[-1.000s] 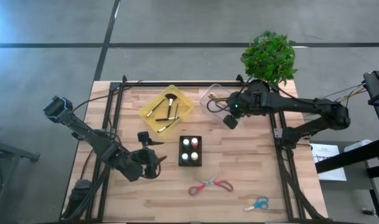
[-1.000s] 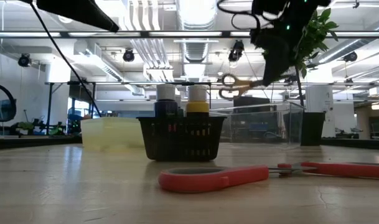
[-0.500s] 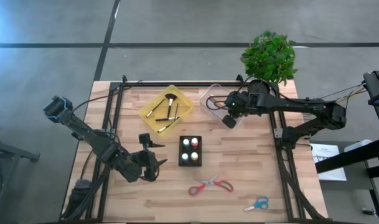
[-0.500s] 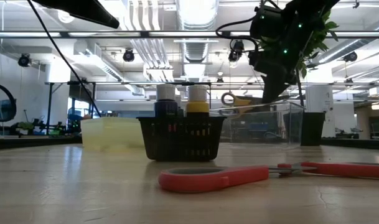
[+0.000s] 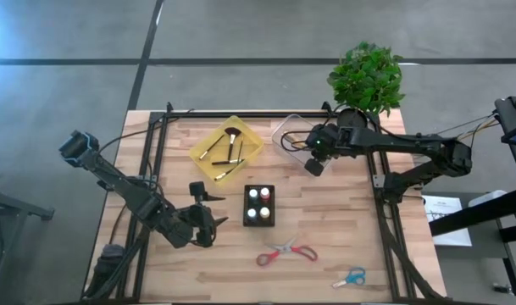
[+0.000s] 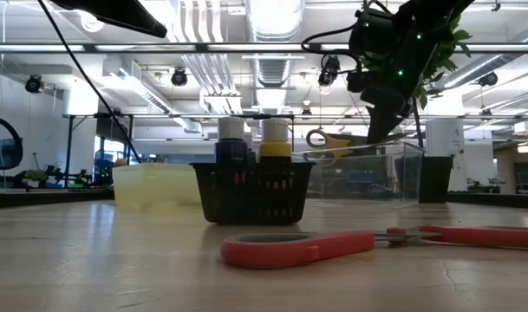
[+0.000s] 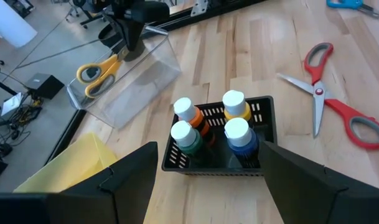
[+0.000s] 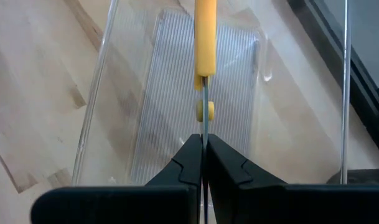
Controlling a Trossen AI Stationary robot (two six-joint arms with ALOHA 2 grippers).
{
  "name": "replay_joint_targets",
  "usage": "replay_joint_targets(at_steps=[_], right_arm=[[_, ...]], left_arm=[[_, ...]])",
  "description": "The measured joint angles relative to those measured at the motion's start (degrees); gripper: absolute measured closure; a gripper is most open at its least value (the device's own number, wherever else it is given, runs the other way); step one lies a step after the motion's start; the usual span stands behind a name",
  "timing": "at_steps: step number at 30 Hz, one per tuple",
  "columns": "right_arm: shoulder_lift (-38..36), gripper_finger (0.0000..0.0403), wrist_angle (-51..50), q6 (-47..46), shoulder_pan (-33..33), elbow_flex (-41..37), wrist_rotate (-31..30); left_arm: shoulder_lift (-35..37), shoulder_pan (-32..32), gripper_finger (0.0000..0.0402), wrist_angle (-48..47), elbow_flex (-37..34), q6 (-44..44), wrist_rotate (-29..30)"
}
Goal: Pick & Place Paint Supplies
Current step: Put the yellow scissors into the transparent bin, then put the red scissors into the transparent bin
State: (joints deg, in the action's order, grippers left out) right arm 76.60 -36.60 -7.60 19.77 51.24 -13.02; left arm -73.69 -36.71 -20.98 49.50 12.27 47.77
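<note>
right wrist view: right gripper clamps yellow scissors over clear bin.

The back of the wooden worktop is taken up by the shallow yellow plastic tray and the clear plastic box, above which the right pincer hangs, pinched on the yellow-handled scissors. The centre is blocked by the black slotted basket of paint bottles. Open wood is left between that basket and the red-handled scissors, and beyond the blue-handled scissors.
</note>
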Motion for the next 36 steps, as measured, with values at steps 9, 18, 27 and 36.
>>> replay_joint_targets(at_steps=[9,18,27,36], right_arm=[[0.0,0.0339,0.02,0.35,0.0,0.07,-0.44],[-0.11,0.0261,-0.02,0.26,0.0,0.07,-0.43],[-3.79,0.0236,-0.08,-3.59,-1.37,1.58,16.99],[-7.67,0.0236,0.11,-8.62,-16.26,1.79,30.08]], left_arm=[[0.0,0.0,0.0115,0.18,0.0,-0.28,-0.02],[0.0,0.0,0.0115,0.18,0.0,-0.28,-0.02],[0.0,0.0,0.0115,0.18,-0.02,-0.5,-0.04],[0.0,0.0,0.0115,0.4,-0.02,-0.48,-0.04]])
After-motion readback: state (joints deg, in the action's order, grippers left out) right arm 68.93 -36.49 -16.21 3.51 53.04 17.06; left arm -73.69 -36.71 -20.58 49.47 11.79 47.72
